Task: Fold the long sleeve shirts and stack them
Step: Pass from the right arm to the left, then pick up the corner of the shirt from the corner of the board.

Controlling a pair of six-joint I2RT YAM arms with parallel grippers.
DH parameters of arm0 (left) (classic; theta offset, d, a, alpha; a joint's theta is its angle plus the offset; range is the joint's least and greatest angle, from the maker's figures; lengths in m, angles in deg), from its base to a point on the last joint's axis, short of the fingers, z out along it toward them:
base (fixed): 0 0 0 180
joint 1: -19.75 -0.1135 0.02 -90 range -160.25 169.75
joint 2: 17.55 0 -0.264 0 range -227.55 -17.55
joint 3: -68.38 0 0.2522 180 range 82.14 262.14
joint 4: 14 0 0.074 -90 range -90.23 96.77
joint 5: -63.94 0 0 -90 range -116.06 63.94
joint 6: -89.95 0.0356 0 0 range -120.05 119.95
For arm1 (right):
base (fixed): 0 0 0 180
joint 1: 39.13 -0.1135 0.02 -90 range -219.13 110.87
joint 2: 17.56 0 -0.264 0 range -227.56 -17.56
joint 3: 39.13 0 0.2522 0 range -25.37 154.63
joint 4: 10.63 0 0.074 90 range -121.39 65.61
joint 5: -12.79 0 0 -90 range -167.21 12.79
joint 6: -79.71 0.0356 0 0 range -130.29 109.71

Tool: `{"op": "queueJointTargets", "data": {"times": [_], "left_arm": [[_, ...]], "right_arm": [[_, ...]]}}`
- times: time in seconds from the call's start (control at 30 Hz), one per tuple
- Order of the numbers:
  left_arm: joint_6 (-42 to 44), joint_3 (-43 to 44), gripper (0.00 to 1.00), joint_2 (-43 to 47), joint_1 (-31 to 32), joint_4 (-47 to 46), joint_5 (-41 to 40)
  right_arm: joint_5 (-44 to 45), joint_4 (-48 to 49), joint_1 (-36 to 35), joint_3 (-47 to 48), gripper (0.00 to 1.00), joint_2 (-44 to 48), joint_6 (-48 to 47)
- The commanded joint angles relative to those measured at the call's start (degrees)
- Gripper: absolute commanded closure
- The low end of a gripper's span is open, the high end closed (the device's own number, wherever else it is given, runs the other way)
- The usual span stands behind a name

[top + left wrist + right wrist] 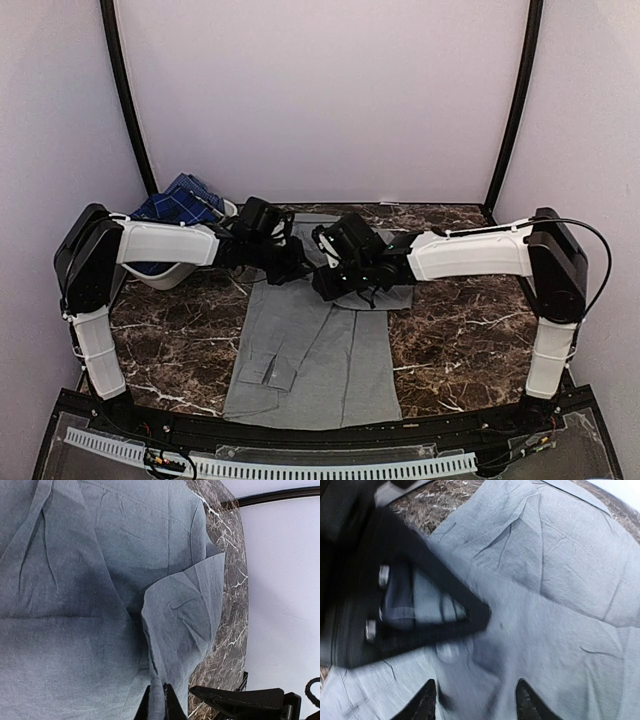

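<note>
1. The grey shirt (320, 360) lies spread on the marble table (460, 330), and its far part is under both my grippers. The plaid shirt (185, 200) is in the white basket (165, 275) at the far left, so I judge that its turn comes later
2. My left gripper (159, 704) is narrow and pinches a raised fold of the grey cloth, which passes between the two tips
3. My right gripper (475, 702) is wide and holds nothing. It hangs just above the cloth, close beside the left one, and its view is blurred
4. I think the step is to get a second hold for the fold. The right should close on the same edge as the left, but further to its own side, so that the cloth between the two holds is straight
5. Then both should lift only a little and travel together at the same height, otherwise the fold line comes out crooked
6. The danger I see is that my two grippers are very near, so they may knock each other. The thin cloth may also slip out of a shallow pinch
</note>
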Motion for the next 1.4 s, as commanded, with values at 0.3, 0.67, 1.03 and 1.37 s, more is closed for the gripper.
{"op": "queueJointTargets", "data": {"times": [0.3, 0.67, 1.03, 1.37], "left_arm": [[15.90, 13.26, 1.00, 8.26, -5.59, 14.46, -9.46], [22.32, 19.86, 1.00, 12.40, -12.79, 24.61, -15.02], [24.81, 20.93, 1.00, 14.41, -19.56, 27.73, -14.10], [25.52, 22.49, 1.00, 13.36, -21.35, 27.80, -12.72]], "right_arm": [[2.24, 0.06, 12.70, -15.30, 0.33, 19.71, 7.84], [-3.80, 0.20, 15.38, -25.47, 0.36, 23.26, 12.34], [-4.56, -7.35, 4.55, -31.20, 0.40, 25.43, 17.52], [-8.88, -13.54, -7.62, -38.74, 0.52, 31.56, 30.71]]}}
